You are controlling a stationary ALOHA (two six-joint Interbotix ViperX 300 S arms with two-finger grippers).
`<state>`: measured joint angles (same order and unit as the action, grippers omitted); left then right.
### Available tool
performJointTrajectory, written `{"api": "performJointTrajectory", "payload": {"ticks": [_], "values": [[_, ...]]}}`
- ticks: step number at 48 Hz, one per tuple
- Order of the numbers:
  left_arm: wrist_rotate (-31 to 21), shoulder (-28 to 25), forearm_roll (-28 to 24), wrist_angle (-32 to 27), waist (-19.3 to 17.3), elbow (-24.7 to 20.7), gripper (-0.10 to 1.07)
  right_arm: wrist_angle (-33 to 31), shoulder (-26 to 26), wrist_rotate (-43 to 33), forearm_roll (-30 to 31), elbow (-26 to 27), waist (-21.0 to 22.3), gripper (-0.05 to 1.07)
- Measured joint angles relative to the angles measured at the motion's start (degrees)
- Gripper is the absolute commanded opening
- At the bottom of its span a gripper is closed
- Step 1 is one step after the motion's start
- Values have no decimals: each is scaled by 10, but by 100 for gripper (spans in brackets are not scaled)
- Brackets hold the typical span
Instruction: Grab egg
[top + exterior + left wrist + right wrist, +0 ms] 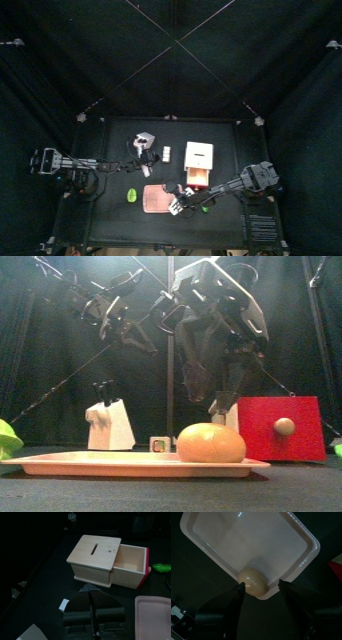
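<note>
Black curtains stand all around the small black table (120,215). On it lies a pink tray (251,542), and the egg (252,581) sits on the tray, close to its edge. The right gripper (260,587) hangs over the egg with its jaws spread wide, one on each side, not squeezing it. The left gripper (95,596) has its jaws pressed together, near a wooden box (107,560) with a slot. A small green thing (131,195) lies beside the tray.

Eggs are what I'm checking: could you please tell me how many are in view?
1. The egg lies on the pink tray near one edge, between the open jaws of the right gripper. Nothing shows a second, though the wooden box could hide something.
</note>
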<state>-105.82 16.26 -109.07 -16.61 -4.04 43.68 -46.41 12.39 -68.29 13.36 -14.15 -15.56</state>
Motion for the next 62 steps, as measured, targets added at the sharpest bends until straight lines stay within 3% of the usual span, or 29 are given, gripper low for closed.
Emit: {"api": "performJointTrajectory", "payload": {"ticks": [18,62], "values": [[0,0,-1,0,0,0,9,6,29,69,-15,10,-1,89],[0,0,-1,-1,-3,4,9,10,61,71,-15,10,-11,89]]}}
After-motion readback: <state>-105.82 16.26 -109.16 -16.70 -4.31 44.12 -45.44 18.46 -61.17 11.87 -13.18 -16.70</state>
